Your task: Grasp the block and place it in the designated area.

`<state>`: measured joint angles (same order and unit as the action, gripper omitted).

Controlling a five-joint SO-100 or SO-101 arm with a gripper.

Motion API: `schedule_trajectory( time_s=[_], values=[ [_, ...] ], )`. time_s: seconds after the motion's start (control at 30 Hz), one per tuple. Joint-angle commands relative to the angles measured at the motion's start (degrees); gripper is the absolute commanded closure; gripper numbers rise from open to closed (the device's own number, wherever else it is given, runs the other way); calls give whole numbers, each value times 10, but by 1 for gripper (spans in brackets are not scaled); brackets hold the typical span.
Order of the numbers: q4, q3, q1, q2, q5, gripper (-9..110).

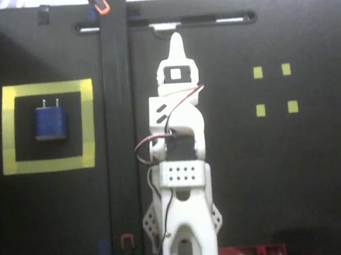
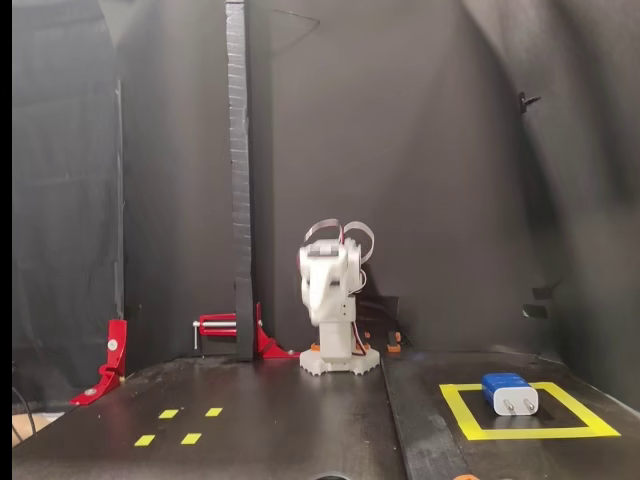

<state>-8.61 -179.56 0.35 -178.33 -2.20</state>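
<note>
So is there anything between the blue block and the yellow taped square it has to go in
Nothing visible stands in the way: the block already lies inside the designated area, on the black surface the tape encloses. Both fixed views show this. The gripper is well apart from it, with the arm stretched out forward from its base.

No text, label, brand, number or sign can be read in either fixed view. The block [image 1: 50, 122] and the arm [image 1: 182, 163] are seen without legible marking, and the yellow tape [image 1: 52, 163] on the surface [image 1: 274, 171] is plain.
</note>
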Motion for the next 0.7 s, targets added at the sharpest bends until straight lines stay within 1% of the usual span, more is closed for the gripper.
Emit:
schedule_trajectory(
  time_s=[0.0,0.27,0.53,0.67],
  values=[
    [-38,-4,-3,-28,-2,102],
    [-257,-4,2,-111,-4,101],
    [-343,-4,1,-111,-7,101],
    [-352,-4,-4,-111,-7,101]
  ],
)
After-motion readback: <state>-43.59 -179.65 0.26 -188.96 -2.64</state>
